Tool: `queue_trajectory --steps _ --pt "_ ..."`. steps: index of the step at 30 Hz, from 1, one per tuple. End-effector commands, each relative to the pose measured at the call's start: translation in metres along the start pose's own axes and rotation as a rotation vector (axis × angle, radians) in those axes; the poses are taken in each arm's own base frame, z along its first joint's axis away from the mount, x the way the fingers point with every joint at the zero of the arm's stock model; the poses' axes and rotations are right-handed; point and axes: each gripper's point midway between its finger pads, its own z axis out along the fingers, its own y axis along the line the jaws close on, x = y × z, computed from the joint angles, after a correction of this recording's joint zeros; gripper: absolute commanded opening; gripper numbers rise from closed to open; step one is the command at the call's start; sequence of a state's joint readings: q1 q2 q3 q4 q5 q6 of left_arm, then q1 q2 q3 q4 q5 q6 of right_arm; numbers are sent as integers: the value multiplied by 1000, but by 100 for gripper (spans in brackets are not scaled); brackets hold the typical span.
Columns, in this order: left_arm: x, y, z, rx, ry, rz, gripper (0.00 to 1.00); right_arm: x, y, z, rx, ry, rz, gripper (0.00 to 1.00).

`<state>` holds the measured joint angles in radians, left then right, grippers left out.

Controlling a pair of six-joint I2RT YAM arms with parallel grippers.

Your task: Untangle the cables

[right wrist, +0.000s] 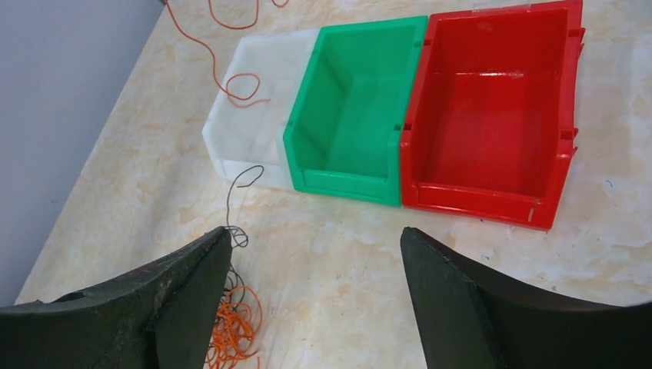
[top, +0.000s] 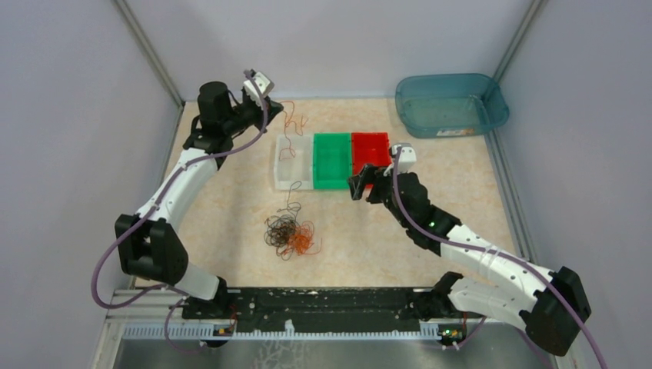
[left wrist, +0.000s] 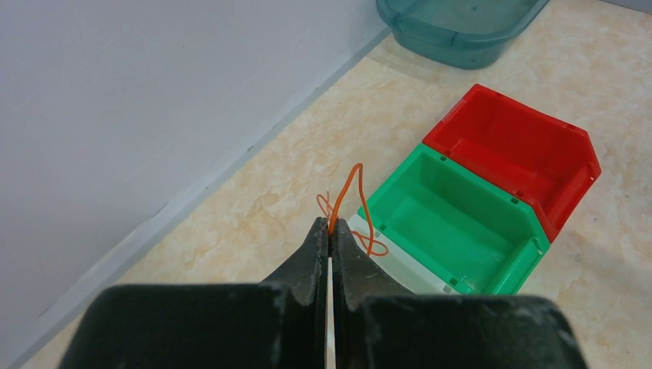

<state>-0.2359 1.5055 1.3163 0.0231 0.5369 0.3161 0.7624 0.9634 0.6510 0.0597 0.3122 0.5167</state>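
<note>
My left gripper (left wrist: 330,225) is pinched shut on one orange cable (left wrist: 357,188) near the table's (top: 430,231) far-left corner. My right gripper (right wrist: 314,232) stands wide and empty. The other cables (top: 289,235) lie knotted near the table's left side. I judge that most of the work is left.

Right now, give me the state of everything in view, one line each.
Left claw, shut on the orange cable.
Right claw, open, empty.
Orange cable, lifted, tail over clear bin.
Cable tangle, knotted, not held.
Green bin, empty.
Red bin, empty.
Teal tub, upright.
</note>
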Motion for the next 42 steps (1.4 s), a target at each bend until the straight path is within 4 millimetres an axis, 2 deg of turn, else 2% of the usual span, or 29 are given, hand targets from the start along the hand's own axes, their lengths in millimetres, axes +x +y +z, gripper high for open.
queue_trajectory --steps 1,5,6,9,13,15,18,22,26,28,32,35,40,42 --pt "12 1 3 -9 27 35 0 -30 14 0 -35 -69 24 81" --pt "50 3 5 -40 188 17 0 -34 17 1 -45 -69 31 81" --pt "54 5 4 -58 223 10 0 -35 17 2 -43 -61 30 81" --pt "60 -1 -2 -41 296 -36 0 -40 23 7 -41 -37 17 81" --pt "61 -19 -9 23 293 -70 0 -45 28 12 -40 -24 18 80" --pt "62 -26 -9 54 286 -91 0 -48 26 12 -26 -34 24 80" --pt "64 -27 -4 64 288 -103 0 -51 21 8 5 -43 40 80" --pt "81 -26 5 74 317 -115 0 -53 15 1 25 -50 46 80" --pt "100 -35 11 83 336 -111 0 -51 11 -1 41 -48 42 80" --pt "108 -35 15 57 338 -72 0 -51 11 -2 40 -45 41 80" --pt "107 -14 25 -63 290 63 0 -50 12 -1 35 -40 43 80" --pt "115 -13 34 -53 317 95 0 -49 11 -1 36 -37 44 80" --pt "162 -28 37 1 455 42 13 -48 8 -2 41 -40 57 80" --pt "168 -30 36 6 467 42 20 -48 8 -2 41 -39 56 80"
